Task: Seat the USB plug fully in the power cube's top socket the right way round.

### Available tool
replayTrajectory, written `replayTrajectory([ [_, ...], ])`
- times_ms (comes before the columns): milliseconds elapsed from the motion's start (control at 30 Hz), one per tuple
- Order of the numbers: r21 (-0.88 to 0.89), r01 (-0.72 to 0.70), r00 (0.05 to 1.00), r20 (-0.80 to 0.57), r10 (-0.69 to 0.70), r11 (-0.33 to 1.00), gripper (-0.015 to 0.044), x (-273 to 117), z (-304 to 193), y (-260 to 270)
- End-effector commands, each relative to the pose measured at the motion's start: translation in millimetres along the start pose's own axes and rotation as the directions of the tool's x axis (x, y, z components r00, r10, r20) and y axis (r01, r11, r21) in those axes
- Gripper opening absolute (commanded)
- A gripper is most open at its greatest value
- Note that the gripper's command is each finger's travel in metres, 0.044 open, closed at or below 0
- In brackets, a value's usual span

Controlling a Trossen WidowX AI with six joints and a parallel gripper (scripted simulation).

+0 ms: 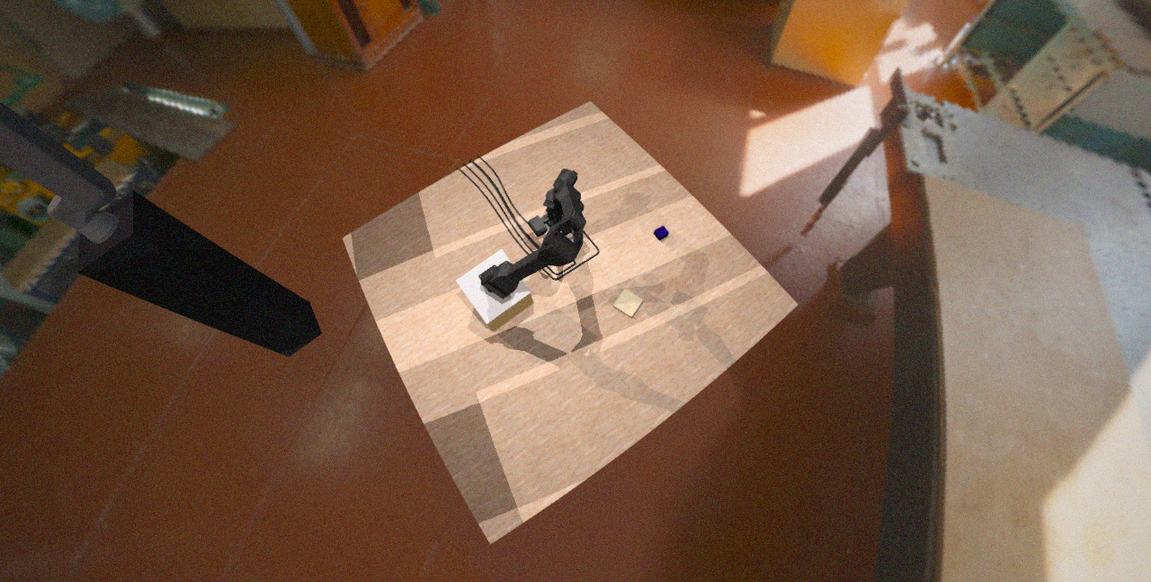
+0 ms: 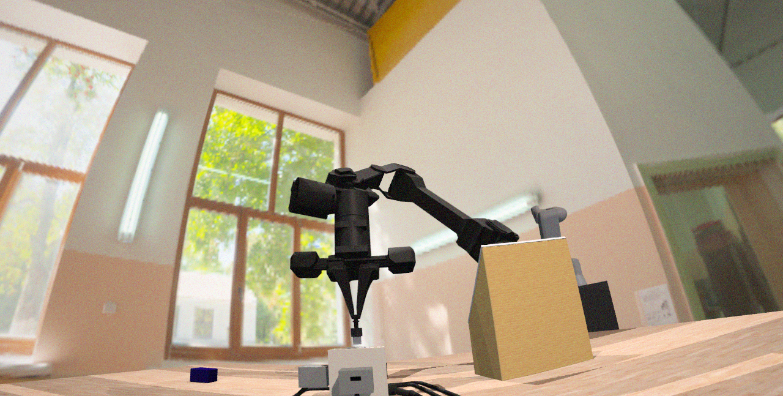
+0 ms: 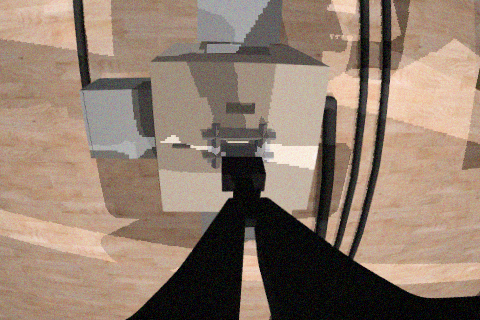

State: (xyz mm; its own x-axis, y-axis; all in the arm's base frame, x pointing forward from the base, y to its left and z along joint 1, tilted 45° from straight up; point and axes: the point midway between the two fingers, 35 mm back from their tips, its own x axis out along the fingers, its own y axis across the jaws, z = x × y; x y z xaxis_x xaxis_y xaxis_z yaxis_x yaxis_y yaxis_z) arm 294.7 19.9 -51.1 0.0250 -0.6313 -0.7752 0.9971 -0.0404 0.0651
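Note:
The white power cube (image 2: 337,358) (image 3: 190,190) stands upright on the table, with a grey socket frame (image 3: 242,133) on its top face. My gripper (image 2: 355,317) (image 3: 247,210) is above the cube, pointing straight down, shut on the USB plug (image 2: 356,332) (image 3: 243,172). The plug has a black body and stands upright, with its pale metal end pointing down at the top of the cube. A short pale length shows between the black body and the cube. How far the metal end is in the socket, and which way round it is, I cannot tell.
Grey plug blocks (image 2: 313,377) (image 3: 117,122) (image 3: 240,0) stick out of the cube's sides. Black cables (image 3: 364,60) run beside it. A dark blue block (image 1: 660,233) (image 2: 203,374) and a pale yellow square (image 1: 628,303) lie on the table. The arm's base sits on a wooden block (image 2: 539,306).

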Motion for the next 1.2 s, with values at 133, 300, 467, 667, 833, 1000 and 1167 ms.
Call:
replayTrajectory([
  [133, -0.003, 0.001, 1.0, -0.003, -0.001, 1.0, 0.0, 1.2, -0.4, -0.2],
  [300, -0.003, 0.001, 1.0, -0.003, -0.001, 1.0, 0.0, 1.8, -0.3, -0.2],
  [467, -0.003, 0.001, 1.0, -0.003, -0.001, 1.0, 0.0, 2.4, -0.2, -0.2],
  [667, -0.003, 0.001, 1.0, -0.003, -0.001, 1.0, 0.0, 3.2, -0.2, -0.2],
  [833, -0.003, 0.001, 1.0, -0.003, -0.001, 1.0, 0.0, 3.8, -0.1, -0.2],
  [1000, -0.003, 0.001, 1.0, -0.003, -0.001, 1.0, 0.0, 4.4, -0.1, -0.2],
  [1167, -0.003, 0.001, 1.0, -0.003, -0.001, 1.0, 0.0, 5.0, 0.0, -0.2],
])
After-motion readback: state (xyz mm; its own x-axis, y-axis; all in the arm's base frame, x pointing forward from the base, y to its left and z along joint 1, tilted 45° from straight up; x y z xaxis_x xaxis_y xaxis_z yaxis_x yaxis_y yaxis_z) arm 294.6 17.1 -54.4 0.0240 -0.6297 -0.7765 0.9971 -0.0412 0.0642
